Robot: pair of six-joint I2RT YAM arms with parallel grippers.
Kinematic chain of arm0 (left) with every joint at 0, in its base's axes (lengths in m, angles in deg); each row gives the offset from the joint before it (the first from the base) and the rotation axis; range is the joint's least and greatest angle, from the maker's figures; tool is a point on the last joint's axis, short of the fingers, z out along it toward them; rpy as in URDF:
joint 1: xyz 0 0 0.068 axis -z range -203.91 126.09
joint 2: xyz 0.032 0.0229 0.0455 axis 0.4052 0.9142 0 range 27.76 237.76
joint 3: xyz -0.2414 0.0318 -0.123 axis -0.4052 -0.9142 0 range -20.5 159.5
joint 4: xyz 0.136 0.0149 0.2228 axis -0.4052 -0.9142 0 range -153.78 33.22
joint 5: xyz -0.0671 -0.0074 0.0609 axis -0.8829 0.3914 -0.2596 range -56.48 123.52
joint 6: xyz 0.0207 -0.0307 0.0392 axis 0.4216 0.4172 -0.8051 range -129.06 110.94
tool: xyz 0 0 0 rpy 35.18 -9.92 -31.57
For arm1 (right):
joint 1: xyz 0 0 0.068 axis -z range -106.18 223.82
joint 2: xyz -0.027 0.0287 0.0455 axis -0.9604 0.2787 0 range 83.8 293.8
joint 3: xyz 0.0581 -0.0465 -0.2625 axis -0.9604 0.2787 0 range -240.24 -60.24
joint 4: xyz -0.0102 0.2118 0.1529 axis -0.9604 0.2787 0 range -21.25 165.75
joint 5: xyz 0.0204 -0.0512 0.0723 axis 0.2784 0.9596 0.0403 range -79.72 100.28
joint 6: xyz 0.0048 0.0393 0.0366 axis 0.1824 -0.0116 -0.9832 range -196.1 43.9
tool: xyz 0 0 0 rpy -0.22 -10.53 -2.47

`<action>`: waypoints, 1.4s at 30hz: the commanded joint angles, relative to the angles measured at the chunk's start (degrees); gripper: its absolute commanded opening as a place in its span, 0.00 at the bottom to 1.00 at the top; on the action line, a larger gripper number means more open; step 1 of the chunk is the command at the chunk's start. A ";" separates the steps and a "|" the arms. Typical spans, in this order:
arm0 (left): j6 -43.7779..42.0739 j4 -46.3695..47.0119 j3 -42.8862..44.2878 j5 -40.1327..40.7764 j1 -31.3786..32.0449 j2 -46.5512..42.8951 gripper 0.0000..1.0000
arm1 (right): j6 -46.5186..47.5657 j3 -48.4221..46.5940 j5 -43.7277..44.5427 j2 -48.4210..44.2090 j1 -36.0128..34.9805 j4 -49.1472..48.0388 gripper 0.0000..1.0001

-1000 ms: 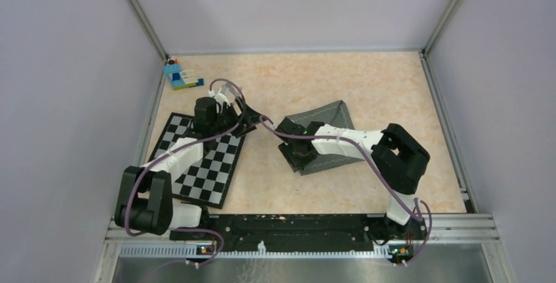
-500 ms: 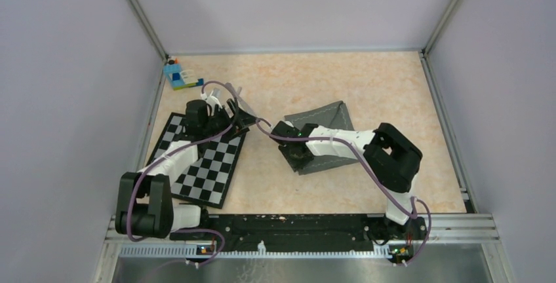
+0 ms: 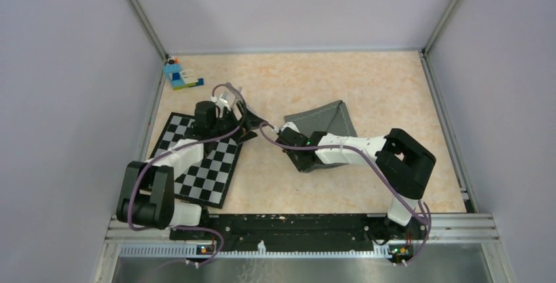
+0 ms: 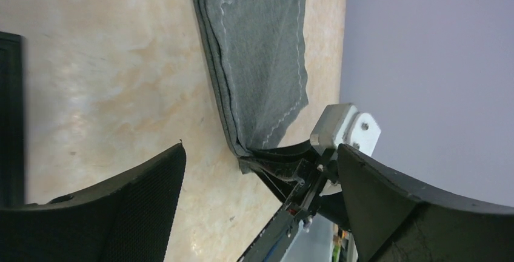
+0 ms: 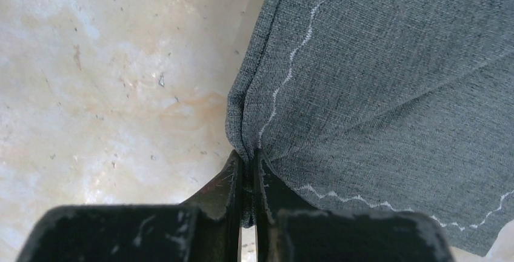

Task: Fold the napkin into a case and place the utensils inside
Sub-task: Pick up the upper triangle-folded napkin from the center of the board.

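Jaws on the right: pinched shut on the near-left corner of the napkin (image 5: pixel 394 92), both folded layers caught between the tips; half open a second ago, so a fresh grip. Jaws on the left: spread wide and holding nothing, wider than a second ago, hovering just left of that corner.

Probably means the next fold can start, with the left side free to assist.

- Counter (image 3: pixel 367 80): carries everything.
- Checkered mat (image 3: pixel 203 165): on the left, near side.
- Napkin (image 3: pixel 328 120): right of centre, lying flat and doubled; not yet a narrow case, no pocket showing, nothing seen inside.
- Blue brick block (image 3: pixel 178 75): far left corner, well apart.
- Utensils: partly visible behind the left gripper, left of the napkin's far side.
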 commanded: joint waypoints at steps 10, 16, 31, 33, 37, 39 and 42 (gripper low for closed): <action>28.18 26.94 -5.34 21.72 17.68 10.95 0.99 | 1.68 6.18 -5.39 -12.28 3.83 -5.56 0.00; 31.09 25.06 -0.82 26.09 21.40 17.87 0.98 | 2.38 6.96 -6.92 -14.23 4.93 -6.94 0.00; 36.46 31.77 -0.18 32.87 23.97 30.00 0.78 | 2.83 7.39 -8.96 -18.30 6.34 -6.63 0.00; 35.13 30.13 0.71 34.39 24.18 30.23 0.76 | 2.86 7.50 -9.25 -19.02 6.34 -6.73 0.00; 34.92 31.16 2.07 34.47 24.26 32.13 0.70 | 2.92 7.82 -9.60 -18.99 6.58 -6.88 0.00; 34.65 31.56 2.67 34.42 24.26 32.80 0.67 | 2.92 8.21 -9.83 -19.05 6.62 -6.96 0.00; 32.94 31.36 3.20 35.58 24.27 32.70 0.59 | 2.96 8.91 -10.00 -19.01 6.71 -7.27 0.00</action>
